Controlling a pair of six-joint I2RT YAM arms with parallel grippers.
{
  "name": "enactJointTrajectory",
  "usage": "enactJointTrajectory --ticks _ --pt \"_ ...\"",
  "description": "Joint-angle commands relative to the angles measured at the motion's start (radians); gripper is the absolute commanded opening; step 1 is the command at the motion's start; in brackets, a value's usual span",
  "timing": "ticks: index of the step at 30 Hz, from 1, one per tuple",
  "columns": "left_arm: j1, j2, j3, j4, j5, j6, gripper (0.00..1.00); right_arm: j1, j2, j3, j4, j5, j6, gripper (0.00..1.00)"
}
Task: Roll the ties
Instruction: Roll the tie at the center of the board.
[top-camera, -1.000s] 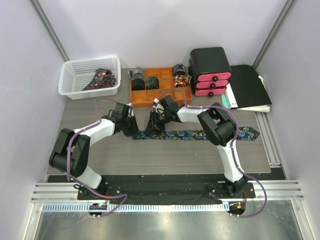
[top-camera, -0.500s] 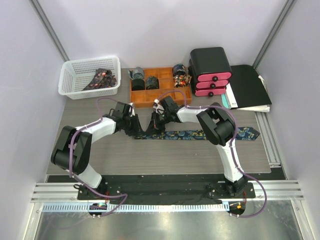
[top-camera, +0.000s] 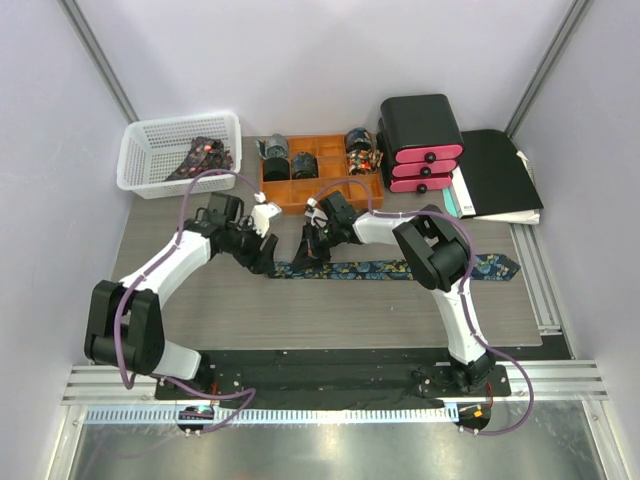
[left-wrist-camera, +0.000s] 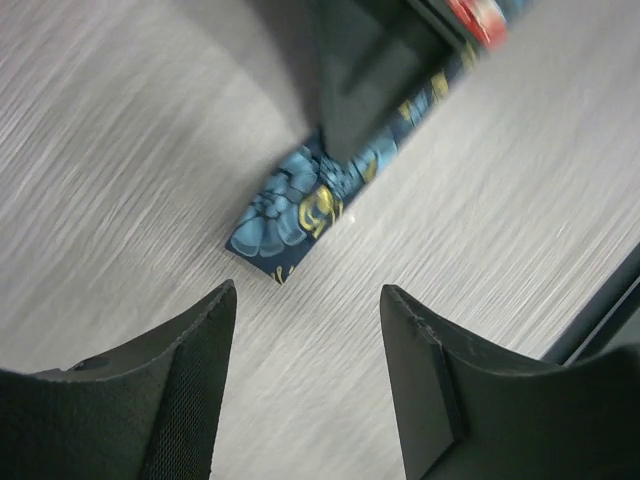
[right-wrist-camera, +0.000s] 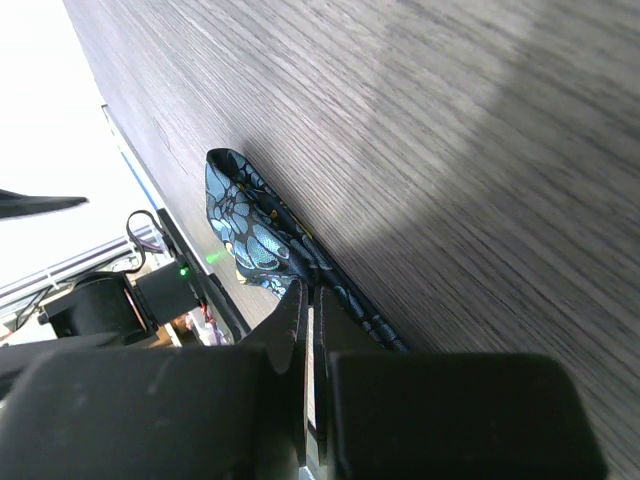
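Note:
A navy tie (top-camera: 400, 268) with a teal and gold floral pattern lies flat across the table, its narrow end at the left. My right gripper (top-camera: 306, 252) is shut on that tie near the narrow end, its jaws (right-wrist-camera: 310, 292) pinching the fabric where the tie (right-wrist-camera: 242, 218) lifts and folds. My left gripper (top-camera: 265, 252) hovers just left of the end, open and empty. In the left wrist view the tie's end (left-wrist-camera: 298, 212) lies on the wood beyond my left gripper (left-wrist-camera: 308, 290), with the right gripper's dark finger on it.
An orange divided tray (top-camera: 300, 196) behind the grippers holds rolled ties (top-camera: 275, 150). A white basket (top-camera: 135, 170) at the back left holds loose ties (top-camera: 205, 155). A black and pink drawer box (top-camera: 420, 140) and a black folder (top-camera: 500, 170) stand at the back right.
My left gripper has opened, let go of the tie's end and drawn back to the left. My right gripper has shut on the tie near that end.

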Motion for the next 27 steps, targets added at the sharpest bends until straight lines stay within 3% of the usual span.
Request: enactJointTrajectory --ticks 1,4,10,16,22,24,25,27 --pt "-0.002 0.015 -0.017 -0.088 0.113 0.489 0.6 0.0 0.034 0.016 -0.044 0.047 -0.034 0.01" --pt "-0.004 0.074 -0.014 -0.069 0.121 0.586 0.59 0.0 0.035 0.021 -0.046 0.045 -0.033 0.01" --pt "-0.012 0.183 -0.004 0.028 0.062 0.616 0.56 0.0 0.041 0.031 -0.047 0.044 -0.034 0.01" --pt "-0.031 0.225 0.04 -0.027 0.041 0.64 0.49 0.0 0.045 0.03 -0.047 0.039 -0.033 0.01" --pt "-0.035 0.211 0.015 -0.036 0.009 0.725 0.33 0.0 0.046 0.027 -0.047 0.035 -0.04 0.01" --pt "-0.035 0.208 0.015 -0.021 0.018 0.732 0.38 0.0 0.045 0.028 -0.046 0.032 -0.042 0.01" --pt "-0.036 0.205 0.019 -0.009 0.021 0.729 0.47 0.0 0.043 0.028 -0.047 0.032 -0.042 0.01" --pt "-0.035 0.205 0.028 0.014 0.038 0.729 0.51 0.0 0.038 0.028 -0.047 0.033 -0.044 0.01"
